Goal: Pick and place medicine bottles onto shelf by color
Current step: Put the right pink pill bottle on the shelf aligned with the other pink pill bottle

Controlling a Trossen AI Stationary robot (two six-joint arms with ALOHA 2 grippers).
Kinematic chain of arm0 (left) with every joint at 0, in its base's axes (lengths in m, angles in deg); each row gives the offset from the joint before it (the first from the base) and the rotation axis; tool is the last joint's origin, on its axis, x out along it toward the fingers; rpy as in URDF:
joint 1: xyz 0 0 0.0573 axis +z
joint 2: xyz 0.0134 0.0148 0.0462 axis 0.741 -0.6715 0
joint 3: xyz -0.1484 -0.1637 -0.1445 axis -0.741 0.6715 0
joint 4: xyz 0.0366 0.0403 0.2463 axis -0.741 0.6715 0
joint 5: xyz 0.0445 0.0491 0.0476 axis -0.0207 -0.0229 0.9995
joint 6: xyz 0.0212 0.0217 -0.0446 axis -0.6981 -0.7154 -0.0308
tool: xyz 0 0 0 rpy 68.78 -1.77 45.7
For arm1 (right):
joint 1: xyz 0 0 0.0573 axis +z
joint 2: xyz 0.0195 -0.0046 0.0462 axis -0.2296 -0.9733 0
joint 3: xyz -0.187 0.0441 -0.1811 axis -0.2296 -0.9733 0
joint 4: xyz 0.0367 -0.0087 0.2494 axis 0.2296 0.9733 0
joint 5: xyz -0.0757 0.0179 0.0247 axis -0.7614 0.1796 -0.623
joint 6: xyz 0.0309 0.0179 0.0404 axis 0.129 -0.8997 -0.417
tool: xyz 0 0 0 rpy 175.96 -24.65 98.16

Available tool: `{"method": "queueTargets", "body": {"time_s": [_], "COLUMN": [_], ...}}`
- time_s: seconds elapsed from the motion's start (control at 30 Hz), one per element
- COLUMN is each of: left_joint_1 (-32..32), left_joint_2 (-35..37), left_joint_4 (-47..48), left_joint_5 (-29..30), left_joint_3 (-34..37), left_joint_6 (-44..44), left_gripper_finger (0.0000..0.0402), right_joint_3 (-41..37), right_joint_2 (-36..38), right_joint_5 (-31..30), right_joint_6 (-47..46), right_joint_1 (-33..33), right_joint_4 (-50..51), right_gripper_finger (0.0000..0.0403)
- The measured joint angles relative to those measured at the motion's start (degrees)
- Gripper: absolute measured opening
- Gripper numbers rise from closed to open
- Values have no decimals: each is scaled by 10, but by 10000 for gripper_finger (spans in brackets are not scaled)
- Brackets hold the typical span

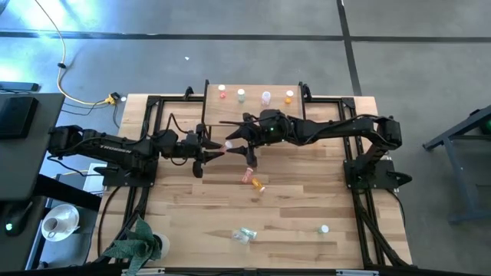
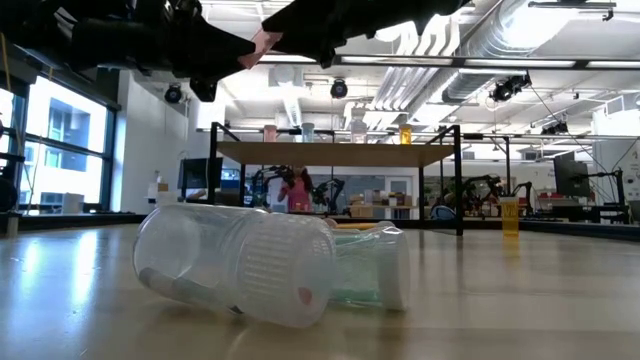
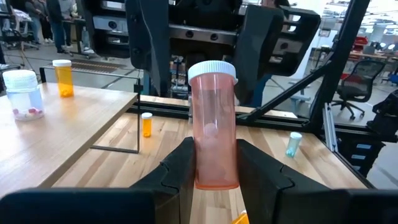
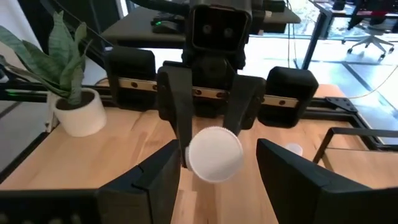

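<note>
Handover mid-air above table centre. Left gripper (image 3: 214, 168) clamped on pink bottle (image 3: 213, 127), cap toward right arm. Right gripper (image 4: 217, 168) open, straddling cap. Advise: right closes squarely before left releases; shelf (image 1: 253, 103) near.

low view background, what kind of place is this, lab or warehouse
Most likely a robotics lab or workshop: exposed ceiling ducts, more robot arms on benches behind the shelf, and office chairs beyond the table.
</note>
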State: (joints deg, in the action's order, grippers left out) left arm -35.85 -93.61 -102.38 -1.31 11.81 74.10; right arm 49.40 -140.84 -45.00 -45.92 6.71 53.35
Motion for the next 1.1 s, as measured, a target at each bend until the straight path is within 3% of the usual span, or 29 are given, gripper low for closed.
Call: {"method": "queueTargets", "body": {"time_s": [0.23,0.63,0.93,1.1], "left_joint_1": [0,0,0,0], "left_joint_2": [0,0,0,0], "left_joint_4": [0,0,2,9], "left_joint_5": [0,0,3,15], "left_joint_3": [0,0,0,0], "left_joint_6": [0,0,23,19], "left_gripper_finger": [92,92,93,120], "right_joint_3": [0,0,0,0], "right_joint_2": [0,0,0,0], "right_joint_5": [5,10,11,11], "right_joint_6": [-19,-19,-20,-19], "right_joint_1": [0,0,0,0], "right_joint_4": [0,3,6,9], "right_gripper_finger": [193,112,105,105]}}
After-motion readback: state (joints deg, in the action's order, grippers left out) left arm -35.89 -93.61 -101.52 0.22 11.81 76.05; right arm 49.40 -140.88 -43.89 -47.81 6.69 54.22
